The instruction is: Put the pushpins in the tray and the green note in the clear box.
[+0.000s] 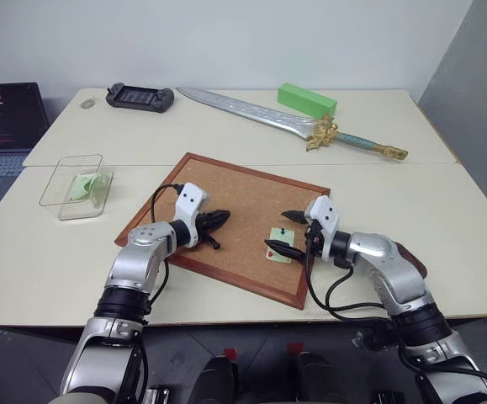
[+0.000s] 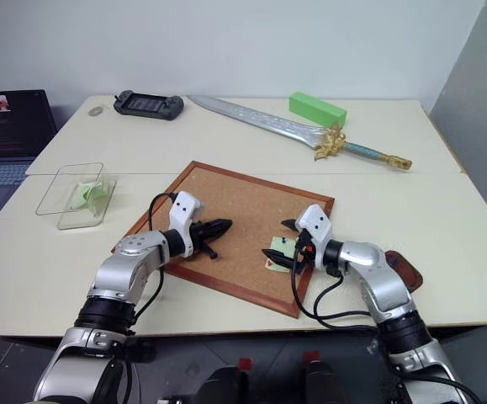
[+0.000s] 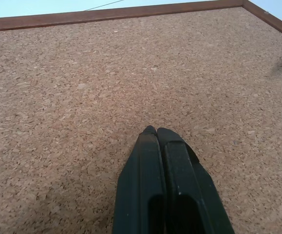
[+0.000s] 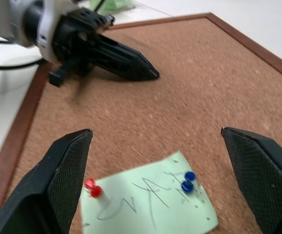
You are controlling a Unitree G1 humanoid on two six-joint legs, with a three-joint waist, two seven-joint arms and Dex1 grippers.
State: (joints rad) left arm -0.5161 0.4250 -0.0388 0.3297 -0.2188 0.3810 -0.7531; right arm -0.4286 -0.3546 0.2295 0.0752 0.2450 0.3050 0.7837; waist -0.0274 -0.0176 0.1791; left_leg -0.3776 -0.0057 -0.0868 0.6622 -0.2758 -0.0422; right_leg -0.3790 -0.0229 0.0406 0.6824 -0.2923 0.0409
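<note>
The right tool (image 4: 156, 183) is hovering over the cork board (image 1: 226, 202) with its two fingers spread wide, straddling the green note (image 4: 148, 204). The note is lying flat on the board near the board's front right edge, pinned by a red pushpin (image 4: 93, 188) at one corner and a blue pushpin (image 4: 188, 181) at the other, both sitting between the spread fingers and neither touched by them. The left tool (image 1: 218, 220) is resting low over the board's left part, its fingers pressed together on nothing, pointing toward the note but well apart from it. The clear box (image 1: 62, 181) is standing by the tabletop's left edge with a pale green slip inside. The dark red tray (image 2: 407, 271) is peeking out behind the right forearm, near the tabletop's front edge.
</note>
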